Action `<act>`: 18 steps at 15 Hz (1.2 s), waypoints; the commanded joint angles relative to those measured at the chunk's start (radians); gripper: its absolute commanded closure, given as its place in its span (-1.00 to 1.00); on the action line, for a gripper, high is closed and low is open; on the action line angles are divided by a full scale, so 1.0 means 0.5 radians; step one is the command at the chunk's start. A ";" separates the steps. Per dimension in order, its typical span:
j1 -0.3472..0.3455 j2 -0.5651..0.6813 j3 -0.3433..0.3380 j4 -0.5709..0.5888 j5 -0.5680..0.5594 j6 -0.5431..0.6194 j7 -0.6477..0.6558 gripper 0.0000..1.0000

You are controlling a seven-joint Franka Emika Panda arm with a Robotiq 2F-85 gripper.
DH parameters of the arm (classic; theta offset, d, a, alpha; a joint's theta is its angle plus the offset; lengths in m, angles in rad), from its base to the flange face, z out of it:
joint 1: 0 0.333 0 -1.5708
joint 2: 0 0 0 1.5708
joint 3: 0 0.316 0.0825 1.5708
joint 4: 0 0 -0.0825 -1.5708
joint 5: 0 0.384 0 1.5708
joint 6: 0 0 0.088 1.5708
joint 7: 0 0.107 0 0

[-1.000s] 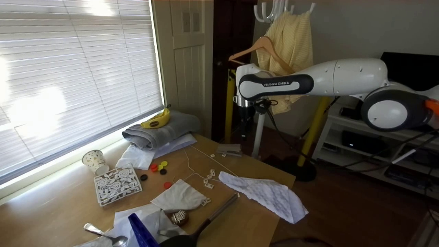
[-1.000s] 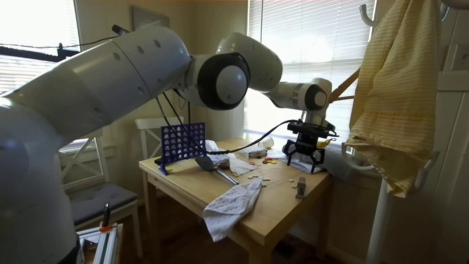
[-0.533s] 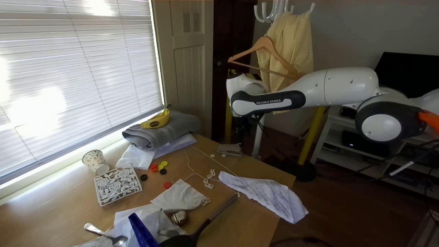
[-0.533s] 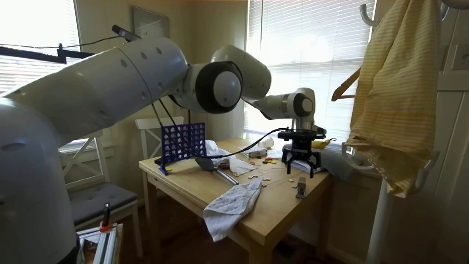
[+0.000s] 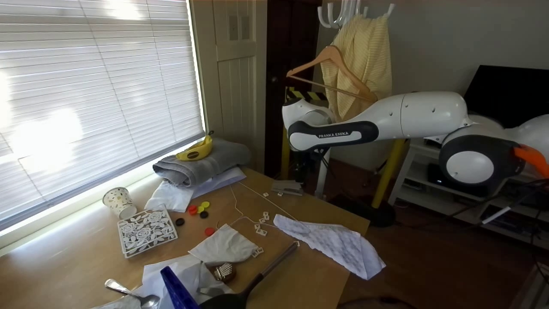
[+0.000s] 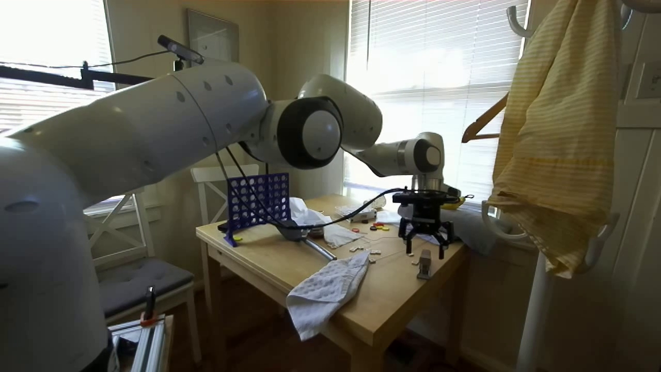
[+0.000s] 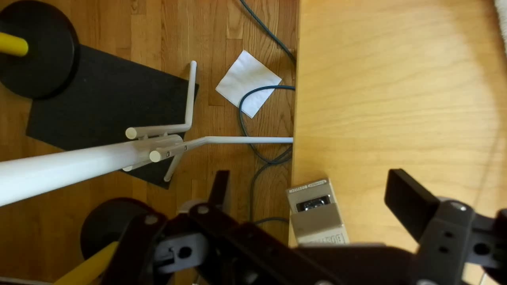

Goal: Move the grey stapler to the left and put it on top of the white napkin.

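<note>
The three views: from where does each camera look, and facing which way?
An exterior view: near the table, looking down across it to window blinds and yellow cloth; the arm at picture right.
An exterior view: close beside the arm, looking along it to the table; the arm and gripper show.
Wrist view: above the gripper, looking down at table edge and stapler; gripper fingers show.
Both exterior views share table, arm, window blinds and yellow cloth.

stapler (image 7: pixel 318 221): smooth, matt; table (image 7: pixel 396 99): smooth wood; spoon (image 5: pixel 128 292): glossy metal; towel (image 5: pixel 216 159): cloth
</note>
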 commanded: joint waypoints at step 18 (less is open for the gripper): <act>-0.068 0.171 0.108 0.124 -0.067 0.390 -0.670 -1.00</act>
